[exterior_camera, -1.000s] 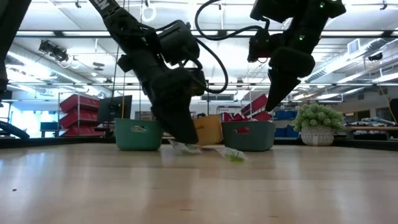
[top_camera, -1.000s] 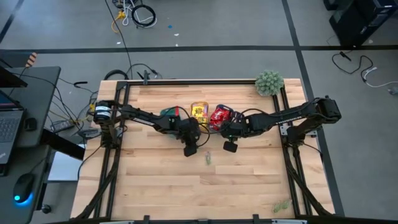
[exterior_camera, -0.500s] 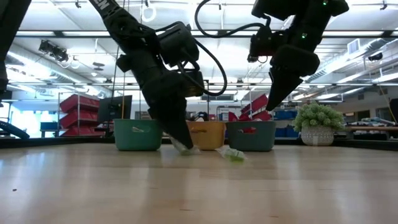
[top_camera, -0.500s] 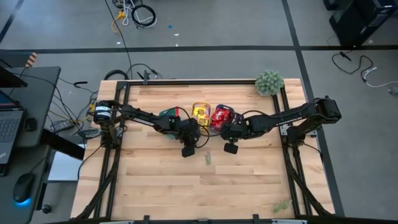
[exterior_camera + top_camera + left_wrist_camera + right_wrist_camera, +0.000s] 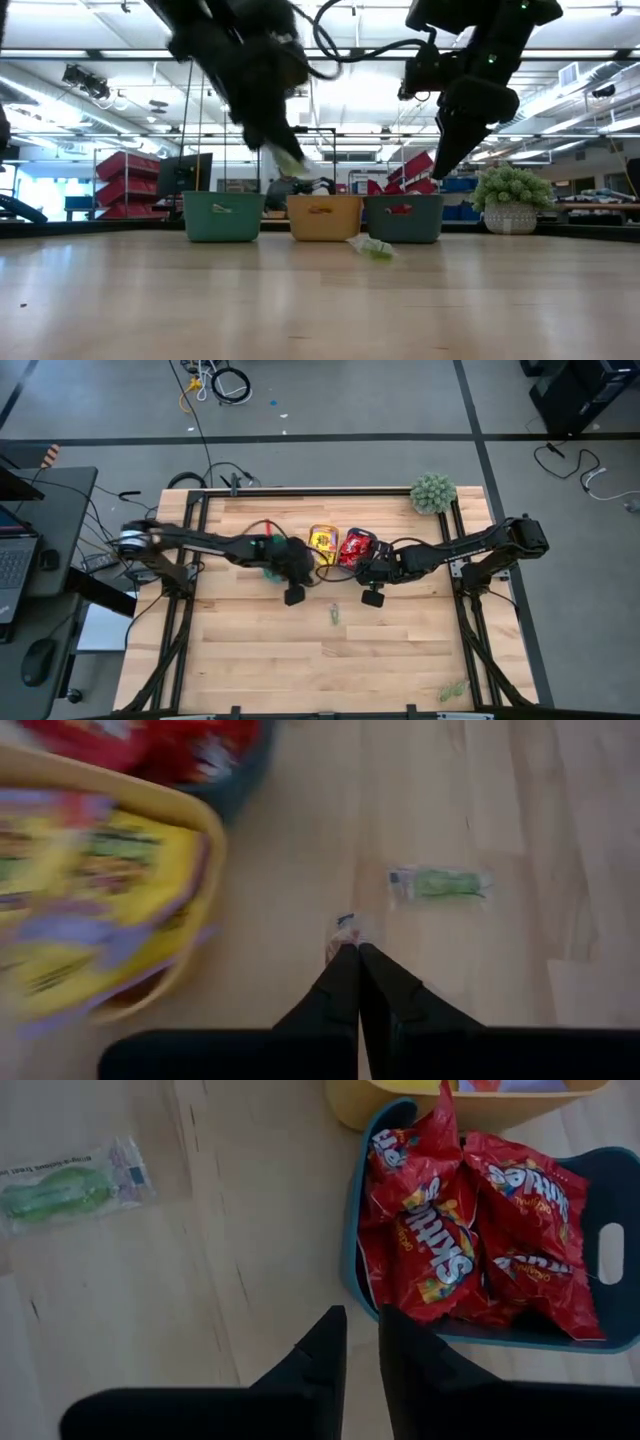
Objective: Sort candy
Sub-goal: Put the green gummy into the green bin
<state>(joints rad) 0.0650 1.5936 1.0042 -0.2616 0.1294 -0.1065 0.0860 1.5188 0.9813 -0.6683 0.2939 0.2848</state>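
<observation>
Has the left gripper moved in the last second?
Yes. The left gripper rose off the table, now above the table by the yellow tray, gripping a candy.

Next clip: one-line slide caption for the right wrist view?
Right claw hovers empty beside the blue tray of red candy packets; one green candy lies on the table.

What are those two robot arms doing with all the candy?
They're sorting candy into little trays. The left gripper is pinched shut on a small clear-wrapped sweet, lifted above the table by the trays. The right gripper hangs next to the tray full of red packets, holding nothing. One green candy lies loose on the table. The yellow tray already holds yellow packets.
</observation>
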